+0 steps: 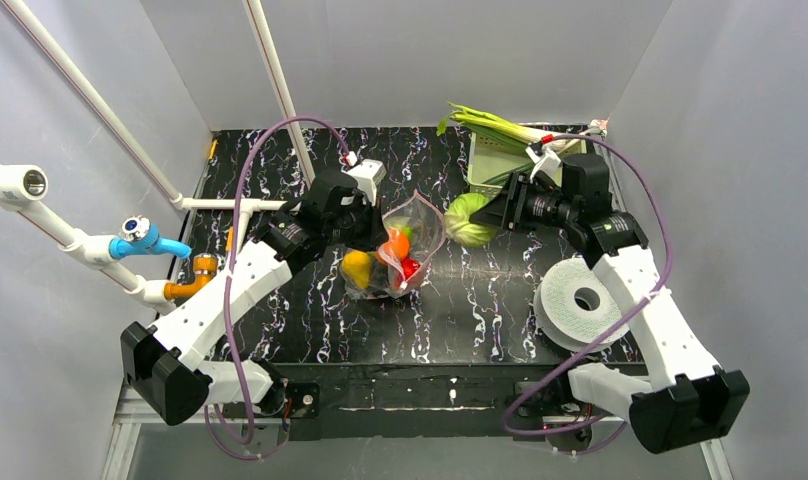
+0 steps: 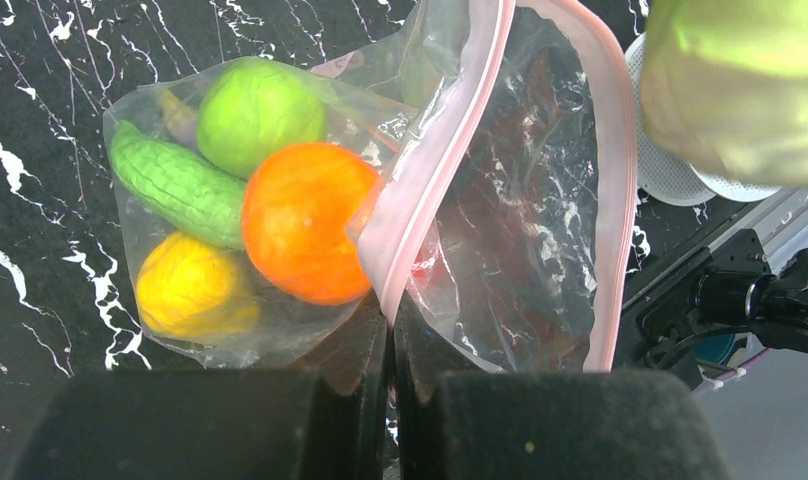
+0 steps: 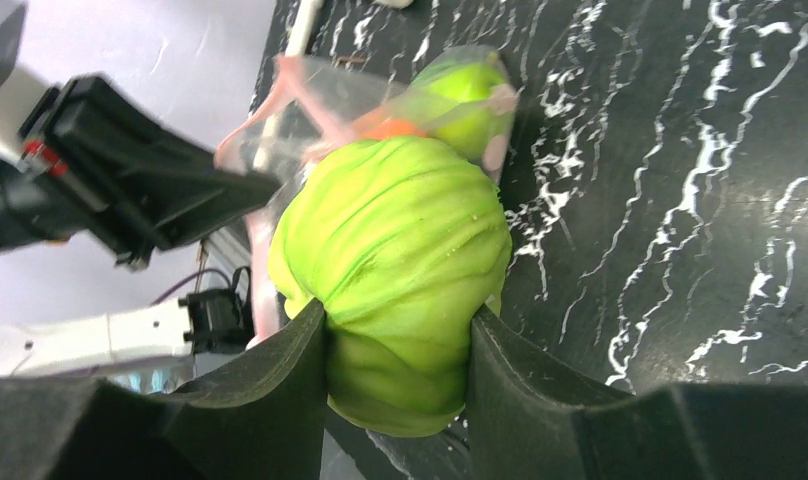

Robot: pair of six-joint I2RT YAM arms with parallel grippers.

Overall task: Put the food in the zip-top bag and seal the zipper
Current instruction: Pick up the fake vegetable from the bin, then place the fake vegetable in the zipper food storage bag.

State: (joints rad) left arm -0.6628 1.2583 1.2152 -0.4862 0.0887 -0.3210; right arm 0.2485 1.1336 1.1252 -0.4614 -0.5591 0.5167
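Now L pincer (image 2: 391,320) clenched on pink zipper (image 2: 422,205) of clear bag (image 2: 520,250); R pincer (image 3: 400,345) grasping green cabbage (image 3: 395,235) just beside bag mouth

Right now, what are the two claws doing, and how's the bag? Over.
Left gripper shut on zipper, holding bag open. Right gripper grips green cabbage beside it. Bag part-filled, unsealed. Path looks clear.

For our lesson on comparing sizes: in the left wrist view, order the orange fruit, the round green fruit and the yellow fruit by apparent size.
1. Orange fruit
2. Round green fruit
3. Yellow fruit, only slightly smaller than the green one, so this order is unsure
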